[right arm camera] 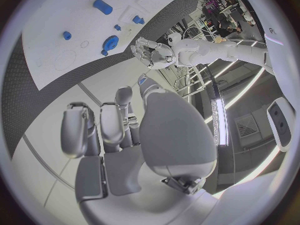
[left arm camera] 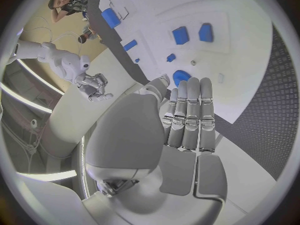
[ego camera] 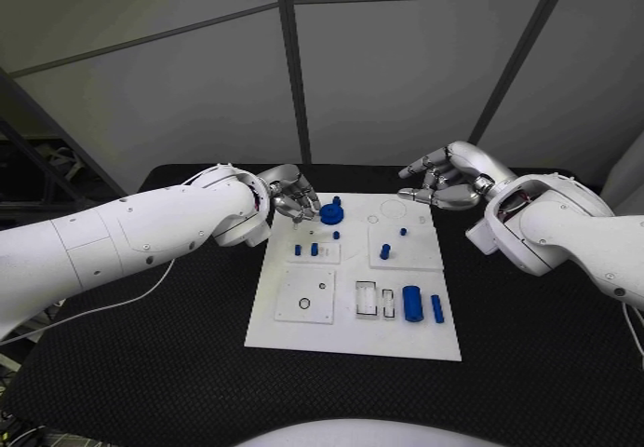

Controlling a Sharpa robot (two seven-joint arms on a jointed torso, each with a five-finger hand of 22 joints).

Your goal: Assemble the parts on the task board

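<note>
The white task board (ego camera: 352, 321) lies in the middle of the table. A round blue gear-like part (ego camera: 331, 213) stands near its far left corner, and small blue pegs (ego camera: 385, 250) stand further in. Two larger blue cylinders (ego camera: 412, 304) lie near the right edge. My left hand (ego camera: 288, 198) hovers at the far left corner, just beside the gear. In the left wrist view its fingers (left arm camera: 189, 110) are straight and hold nothing, with the gear (left arm camera: 181, 76) just past their tips. My right hand (ego camera: 443, 182) hangs beyond the far right corner, loosely curled (right arm camera: 115, 130) and holding nothing.
The board rests on a black mat (ego camera: 161, 335) with free room on both sides. Shallow rectangular slots (ego camera: 367, 300) and a square plate with a small ring (ego camera: 306, 296) sit on the near half of the board. A grey wall stands behind the table.
</note>
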